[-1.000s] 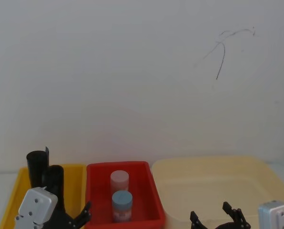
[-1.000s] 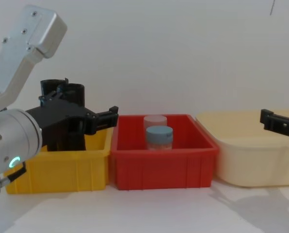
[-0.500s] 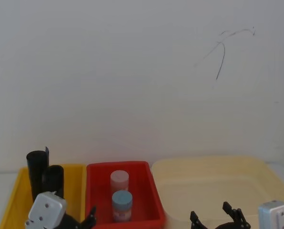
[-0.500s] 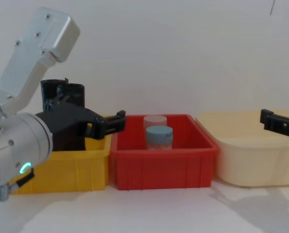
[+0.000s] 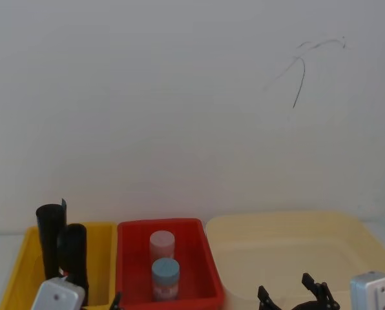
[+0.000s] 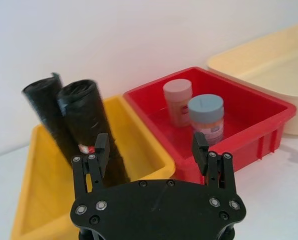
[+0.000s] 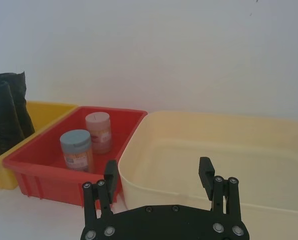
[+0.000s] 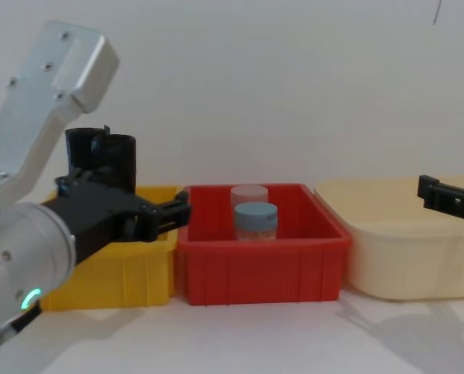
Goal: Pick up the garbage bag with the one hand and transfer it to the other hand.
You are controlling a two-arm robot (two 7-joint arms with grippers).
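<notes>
1. Since a second ago the left tool (image 6: pixel 150 144) has drawn back from the yellow bin (image 6: pixel 34 190) and sunk lower.
2. Its fingers are released, spread wide and empty. From the chest it hangs in front of the yellow bin, one fingertip near where that bin meets the red bin (image 6: pixel 254 107).
3. The garbage bag (image 6: pixel 86 117) stands in the yellow bin, leaning slightly, ungrasped and touching a slimmer black roll (image 6: pixel 44 107) with a notched top.
4. The right tool (image 7: pixel 158 170) has not moved: fingers apart, empty, at the near side of the cream tub (image 7: pixel 214 145).
5. In the red bin, a pink-lidded jar (image 6: pixel 178 100) stands just behind a blue-lidded jar (image 6: pixel 206 117).
</notes>
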